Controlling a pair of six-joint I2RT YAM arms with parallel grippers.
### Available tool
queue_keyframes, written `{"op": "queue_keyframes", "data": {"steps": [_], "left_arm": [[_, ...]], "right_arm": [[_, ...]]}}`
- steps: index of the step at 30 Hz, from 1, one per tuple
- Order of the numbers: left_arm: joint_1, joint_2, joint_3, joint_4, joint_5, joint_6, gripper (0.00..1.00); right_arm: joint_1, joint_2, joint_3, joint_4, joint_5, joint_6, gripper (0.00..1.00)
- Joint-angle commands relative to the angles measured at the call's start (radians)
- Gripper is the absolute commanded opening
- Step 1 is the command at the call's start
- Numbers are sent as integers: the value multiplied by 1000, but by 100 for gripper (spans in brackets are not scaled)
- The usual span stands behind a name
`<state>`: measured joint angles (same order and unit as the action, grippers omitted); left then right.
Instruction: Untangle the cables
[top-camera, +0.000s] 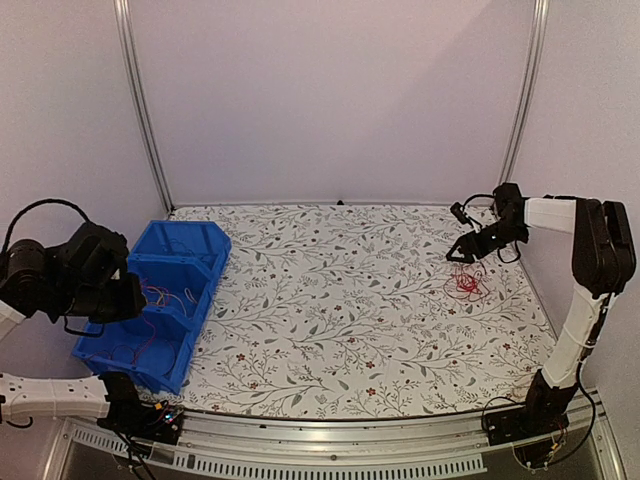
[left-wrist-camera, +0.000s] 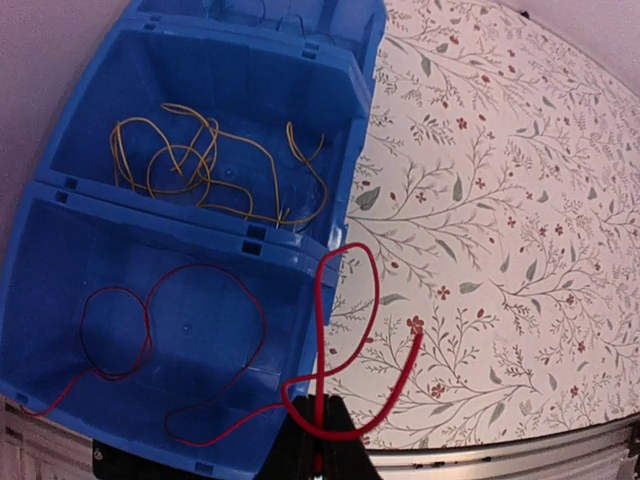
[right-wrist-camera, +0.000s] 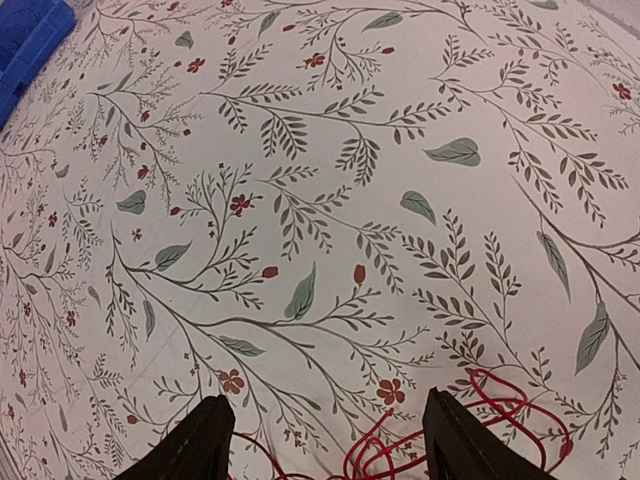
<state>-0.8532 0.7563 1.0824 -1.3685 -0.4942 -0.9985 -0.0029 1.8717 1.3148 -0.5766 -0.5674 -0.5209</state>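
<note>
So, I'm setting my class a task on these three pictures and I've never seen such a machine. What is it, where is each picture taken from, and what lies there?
Two robot arms stand at a table's near edge. The overhead picture looks down on both; the other two come from a camera on each wrist.

On the floral tablecloth sits a blue bin with compartments: yellow wires in one, a thin red wire in the next. The left gripper pinches a thicker red cable looping over the bin's edge. The right gripper is open, holding nothing, above a red tangle of wires.
</note>
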Motion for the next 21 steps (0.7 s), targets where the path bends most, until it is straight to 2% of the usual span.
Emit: {"op": "queue_keyframes", "data": {"steps": [1,7,14,18,21], "left_arm": [[39,47,-98,-19,258,-63,0],[72,72,-134,-21,295,-76,0],[184,121,-231,-21,327,-3,0],[231,131,-224,-23,312,30,0],[284,160,-220,-21,289,67,14]], "right_arm": [[19,35,0,-12,-30,-14,69],[33,47,-1,-17,-35,-23,69],[33,63,0,-29,-54,-28,69],[34,69,1,-33,-61,-30,69],[35,80,7,-40,-64,-31,69]]}}
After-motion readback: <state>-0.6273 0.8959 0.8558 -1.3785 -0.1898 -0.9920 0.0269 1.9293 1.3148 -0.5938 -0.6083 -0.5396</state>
